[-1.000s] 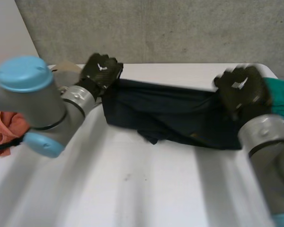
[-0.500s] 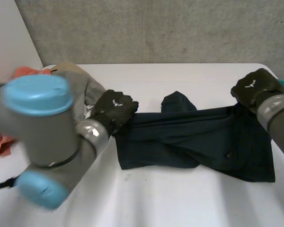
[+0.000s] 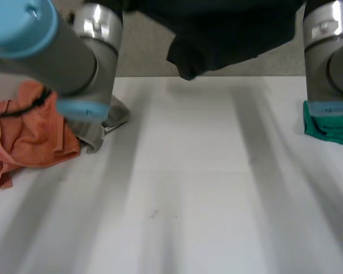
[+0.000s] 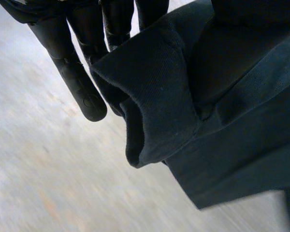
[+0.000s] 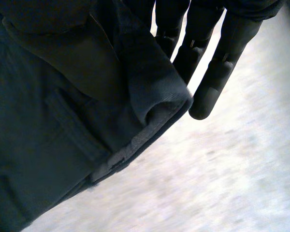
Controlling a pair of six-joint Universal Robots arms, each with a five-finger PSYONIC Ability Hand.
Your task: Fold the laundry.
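**Left hand [image 4: 70,67] & right hand [image 5: 220,72] each hold one end of the dark garment [image 3: 217,28], up above the bench [image 3: 206,188]**

Bench: white, the biggest thing in the head view.

Arms: both stand high over the bench. Left arm [image 3: 51,45] is over the bench's left side, right arm [image 3: 328,51] over its right side. Both are grey w/ light-blue caps.

Dark garment: navy-black, strung between the two arms above the bench's far edge. It touches the bench nowhere. One bunched part sags lowest approx. over mid-bench, in front of the grey wall behind the bench.

Orange cloth [image 3: 26,134]: crumpled heap on the bench at its left edge.

Green cloth [image 3: 331,128]: on the bench at its right edge, partly hidden behind the right arm. Layered edges show, so it looks folded.

Grey-beige cloth [image 3: 91,140]: smaller heap on the bench's left side, just beside the orange cloth, partly under the left arm's blue cap.

Left hand, own wrist view: fingers nearly straight & close together. A thick rolled hem of the garment lies against them and covers some of them. The fabric hangs from the hand, pinched there. Thumb is in view, pressing on the cloth.

Right hand, own wrist view: much the same. Fingers are long & near-straight w/ a folded edge of the garment pressed against them. The rest of the fabric hangs from the palm side. Thumb is in view too, over the cloth.
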